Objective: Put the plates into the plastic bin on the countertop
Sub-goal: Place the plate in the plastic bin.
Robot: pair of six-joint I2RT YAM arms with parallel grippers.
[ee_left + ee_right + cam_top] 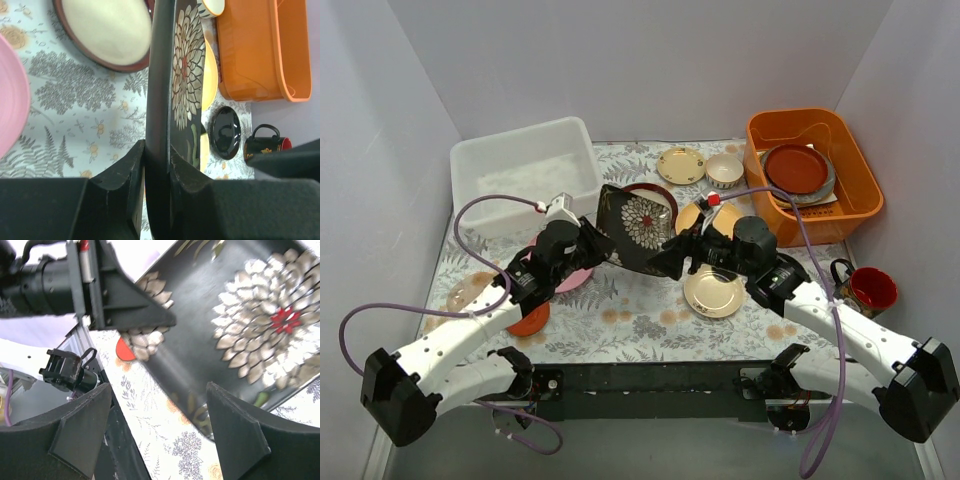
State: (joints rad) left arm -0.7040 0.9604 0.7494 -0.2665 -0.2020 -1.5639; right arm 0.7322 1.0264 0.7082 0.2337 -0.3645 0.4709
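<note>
My left gripper (592, 240) is shut on the left edge of the black square floral plate (638, 228), which is held tilted above the countertop (620, 300). In the left wrist view the plate (165, 90) stands edge-on, pinched between both fingers of the left gripper (157, 160). My right gripper (670, 256) is open at the plate's lower right corner. In its own view the right gripper (160, 425) stands wide, with the plate (240, 330) just beyond its right finger and not gripped. The plastic bin (525, 170) sits at the back left. A pink plate (572, 280) and a red-orange saucer (530, 320) lie under my left arm.
A dark-rimmed cream plate (107, 30) lies behind the held plate. A cream plate (713, 292), a yellow plate (700, 215), a small yellow plate (681, 165) and a patterned bowl (725, 170) lie around my right arm. An orange tub (812, 175) stands back right, a mug (868, 290) at the right.
</note>
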